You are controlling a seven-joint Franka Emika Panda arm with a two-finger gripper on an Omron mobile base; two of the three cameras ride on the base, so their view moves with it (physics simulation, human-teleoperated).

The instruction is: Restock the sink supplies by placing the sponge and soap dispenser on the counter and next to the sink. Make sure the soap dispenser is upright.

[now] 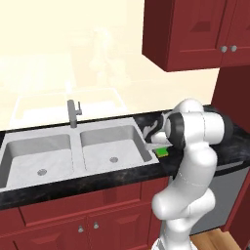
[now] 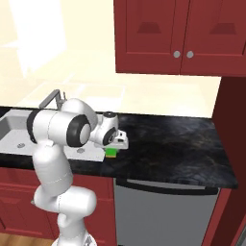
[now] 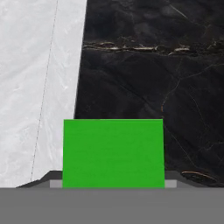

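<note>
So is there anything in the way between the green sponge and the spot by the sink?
Nothing visible. The green sponge sits between the claw's fingers, right over the black counter, with the sink's pale rim just beside it.

Counter (image 2: 182, 144) right of sink (image 1: 73, 151) mostly bare black stone, plenty of room to pass. Green sponge (image 3: 113, 153) sits just beside sink rim, under gripper (image 2: 117, 144). Tap (image 1: 73, 113) sticks up behind basins. Upper cabinets (image 2: 178, 36) hang overhead, limit height.
</note>
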